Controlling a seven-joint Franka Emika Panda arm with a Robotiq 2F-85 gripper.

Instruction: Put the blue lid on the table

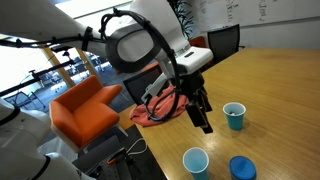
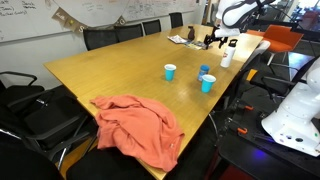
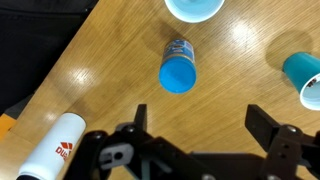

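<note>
With the gripper (image 3: 200, 130) spread wide and empty, I'd center it over the blue lid (image 3: 178, 74) (just beside the light-blue cup (image 3: 195, 8)) before dropping down and squeezing gently.

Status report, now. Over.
Gripper open, empty, hovering over the table. Blue-lidded jar stands on the table below it, ungripped. Teal cup, light-blue cup and white bottle off to the sides; nothing between.
</note>
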